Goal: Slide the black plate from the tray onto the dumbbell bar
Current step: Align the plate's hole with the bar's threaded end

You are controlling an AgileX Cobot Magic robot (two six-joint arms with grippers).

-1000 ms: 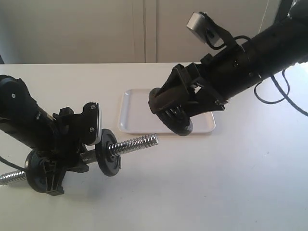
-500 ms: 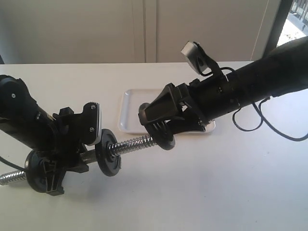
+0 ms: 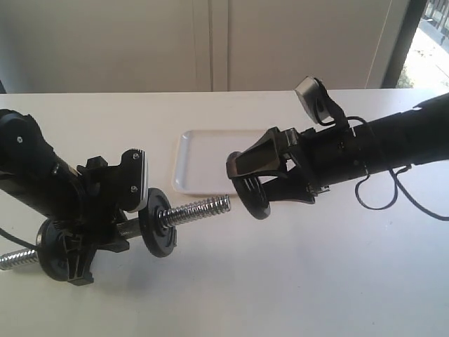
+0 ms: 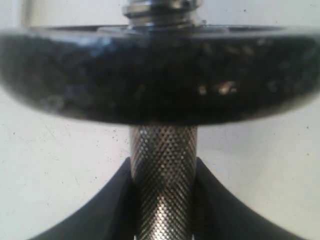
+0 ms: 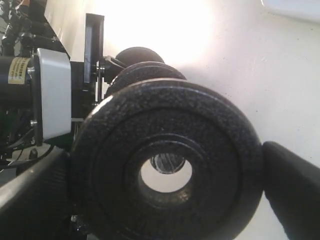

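My left gripper [image 3: 105, 232] is shut on the dumbbell bar's knurled middle [image 4: 164, 185], holding the dumbbell bar [image 3: 200, 209] slightly tilted above the table. One black disc [image 3: 158, 223] sits on the bar just past the fingers [image 4: 102, 212], and another [image 3: 59, 251] sits behind them. My right gripper [image 3: 254, 191] is shut on the black plate [image 3: 255, 199], held upright a short gap right of the bar's threaded tip. In the right wrist view the bar's end [image 5: 168, 162] shows through the upper part of the centre hole of the black plate [image 5: 100, 165]. The white tray [image 3: 200, 165] lies behind.
The tray's visible part holds nothing. The right arm [image 3: 379, 144] stretches from the right edge with a cable looping below it. A pale wall stands behind the white table [image 3: 295, 281].
The right gripper carried the plate from above the tray down to the bar's threaded tip, then drew back a little to the right. The left arm and bar stayed still.
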